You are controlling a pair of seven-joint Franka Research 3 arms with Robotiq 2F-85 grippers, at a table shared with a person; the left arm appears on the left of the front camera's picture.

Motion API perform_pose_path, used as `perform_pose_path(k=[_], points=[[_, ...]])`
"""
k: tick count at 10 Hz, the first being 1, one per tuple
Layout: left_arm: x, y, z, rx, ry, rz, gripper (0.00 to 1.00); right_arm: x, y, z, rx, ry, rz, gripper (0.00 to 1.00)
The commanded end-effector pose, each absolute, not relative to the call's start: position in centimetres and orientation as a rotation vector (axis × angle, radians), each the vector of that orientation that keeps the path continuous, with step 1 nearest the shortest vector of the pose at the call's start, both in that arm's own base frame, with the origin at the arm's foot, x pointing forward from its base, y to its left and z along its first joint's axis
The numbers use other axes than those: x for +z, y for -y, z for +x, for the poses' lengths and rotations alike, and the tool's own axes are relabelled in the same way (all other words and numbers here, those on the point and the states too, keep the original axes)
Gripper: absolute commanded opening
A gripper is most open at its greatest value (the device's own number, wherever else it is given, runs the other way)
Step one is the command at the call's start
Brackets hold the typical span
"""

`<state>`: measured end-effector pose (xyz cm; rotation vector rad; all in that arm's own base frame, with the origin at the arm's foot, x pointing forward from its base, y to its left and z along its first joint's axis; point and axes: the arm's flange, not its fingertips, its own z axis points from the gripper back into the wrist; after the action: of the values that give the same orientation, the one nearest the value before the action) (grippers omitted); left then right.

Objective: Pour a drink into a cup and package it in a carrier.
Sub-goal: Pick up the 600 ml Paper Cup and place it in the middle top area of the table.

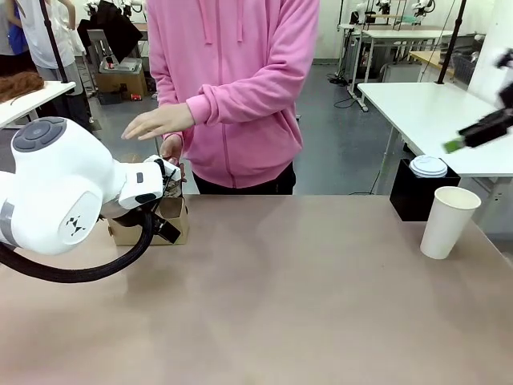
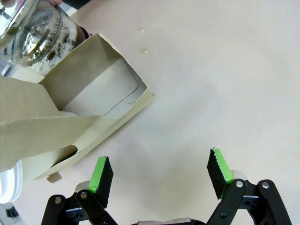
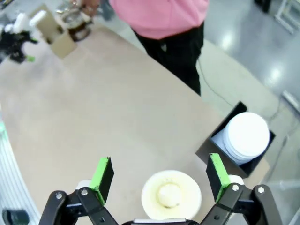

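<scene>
At the front view's left, the white left arm partly hides the small brown cardboard carrier on the tan bench; its jaws stand wide, empty, beside the carrier. A clear glass jug is at the carrier's far edge. At right, the tall white paper cup stands upright under the wide, empty jaws of the right arm.

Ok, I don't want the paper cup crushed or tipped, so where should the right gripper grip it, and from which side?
Probably just under the rim, coming straight down. The cup stands upright with its mouth up, and the open right gripper hangs above it, a finger to either side. The rim stiffens the wall there, and the black box crowds one side.
</scene>
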<state>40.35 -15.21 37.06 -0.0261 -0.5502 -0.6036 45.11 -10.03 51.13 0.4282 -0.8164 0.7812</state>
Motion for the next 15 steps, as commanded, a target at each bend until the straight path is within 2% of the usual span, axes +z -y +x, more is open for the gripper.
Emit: perform_pose_path(k=[1, 4, 5, 6, 10, 11, 13, 15], points=[[37.1, 15.2, 40.3, -0.603, 0.55, -0.027, 1.0, 46.8, 15.3, 45.8, 0.882, 0.927, 0.572, 1.0], [37.1, 15.2, 40.3, -0.603, 0.55, -0.027, 1.0, 42.5, 17.6, 44.9, 0.875, 1.006, 0.606, 1.0], [37.1, 15.2, 40.3, -0.603, 0.55, -0.027, 1.0, 42.2, 17.4, 45.2, 0.883, 1.005, 0.595, 1.0], [37.1, 15.2, 40.3, -0.603, 0.55, -0.027, 1.0, 43.7, 17.9, 42.8, 0.858, 1.019, 0.587, 1.0], [37.1, 15.2, 40.3, -0.603, 0.55, -0.027, 1.0, 42.5, 17.9, 43.1, 0.86, 0.995, 0.591, 1.0], [37.1, 15.2, 40.3, -0.603, 0.55, -0.027, 1.0, 41.7, 20.5, 43.1, 0.845, 1.042, 0.697, 1.0], [37.1, 15.2, 40.3, -0.603, 0.55, -0.027, 1.0, 38.2, 25.2, 41.9, 0.815, 1.16, 0.789, 1.0], [37.1, 15.2, 40.3, -0.603, 0.55, -0.027, 1.0, 35.1, 26.5, 40.8, 0.791, 1.271, 0.853, 1.0]])
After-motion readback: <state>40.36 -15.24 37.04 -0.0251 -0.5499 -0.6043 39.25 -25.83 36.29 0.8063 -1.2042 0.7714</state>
